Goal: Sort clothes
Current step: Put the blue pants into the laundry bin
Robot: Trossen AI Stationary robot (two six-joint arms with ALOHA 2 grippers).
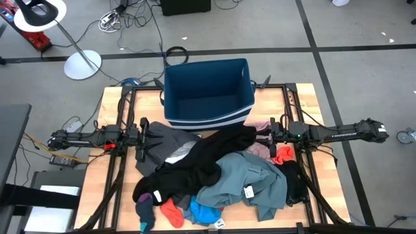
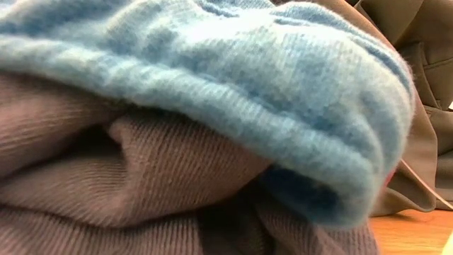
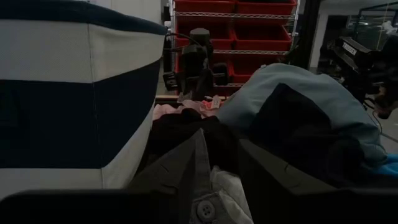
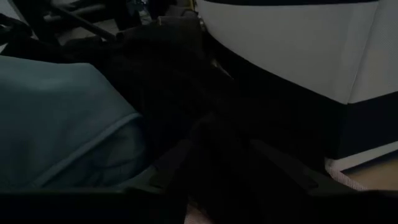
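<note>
**Sorting yet to start as clothes lie heaped before bin**

Sprawling across the table's middle, the clothes [image 1: 214, 172] are seen piled just in front of the bin [image 1: 208, 94]: a black garment [image 1: 208, 159] draped over a grey-teal one [image 1: 250, 182], with small blue and orange-red pieces at the near edge. Soft ribbed and fuzzy knits fill the low view. A single top layer is best pinched at a fold, so that neighbours are not dragged. The left gripper [image 1: 144, 138] and right gripper [image 1: 272, 135] are held at the heap's flanks; whether their fingers grip cloth cannot be told.
</note>
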